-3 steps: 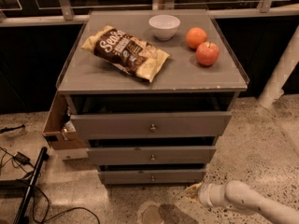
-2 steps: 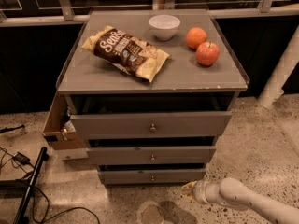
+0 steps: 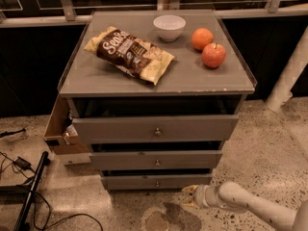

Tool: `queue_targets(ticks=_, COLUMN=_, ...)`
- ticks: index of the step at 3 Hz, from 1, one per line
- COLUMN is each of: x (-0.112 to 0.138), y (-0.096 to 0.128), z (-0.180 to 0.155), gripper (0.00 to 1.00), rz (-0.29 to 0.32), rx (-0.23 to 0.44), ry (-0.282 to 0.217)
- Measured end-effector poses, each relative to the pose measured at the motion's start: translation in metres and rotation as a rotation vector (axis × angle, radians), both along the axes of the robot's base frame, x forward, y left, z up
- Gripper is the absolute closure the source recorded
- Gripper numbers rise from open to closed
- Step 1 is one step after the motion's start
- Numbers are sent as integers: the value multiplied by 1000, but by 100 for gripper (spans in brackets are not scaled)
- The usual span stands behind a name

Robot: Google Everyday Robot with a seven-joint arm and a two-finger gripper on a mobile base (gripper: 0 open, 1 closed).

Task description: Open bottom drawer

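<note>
The bottom drawer (image 3: 156, 182) is the slimmest grey front, lowest on the cabinet, with a small round metal knob (image 3: 157, 183) at its centre. It sits slightly forward of the cabinet body, like the two drawers above it. My gripper (image 3: 188, 195) is low over the floor, just below the drawer's right part, pointing left. Its white arm (image 3: 245, 206) runs in from the lower right corner.
The middle drawer (image 3: 156, 160) and top drawer (image 3: 155, 128) sit above. On top lie a chip bag (image 3: 129, 53), a white bowl (image 3: 169, 27), an orange (image 3: 202, 38) and an apple (image 3: 213, 55). A cardboard box (image 3: 60, 129) stands at the left. Cables and a black pole (image 3: 31, 191) lie on the floor.
My gripper and arm have moved a little to the left, closer to the bottom drawer. The drawers and the things on top have not moved.
</note>
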State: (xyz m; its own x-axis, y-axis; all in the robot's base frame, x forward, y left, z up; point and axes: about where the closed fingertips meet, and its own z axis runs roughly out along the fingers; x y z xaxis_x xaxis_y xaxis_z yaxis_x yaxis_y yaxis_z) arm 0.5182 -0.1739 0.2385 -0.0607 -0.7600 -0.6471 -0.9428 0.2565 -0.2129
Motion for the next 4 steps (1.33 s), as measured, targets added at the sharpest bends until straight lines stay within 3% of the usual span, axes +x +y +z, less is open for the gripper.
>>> queue_targets(ticks=1, x=4, y=1, z=-5, gripper=1, rz=-3, rx=-1, ry=-7)
queue_targets(ticks=4, x=27, y=0, z=-19, gripper=0, rz=-12, rx=-14, ry=-36)
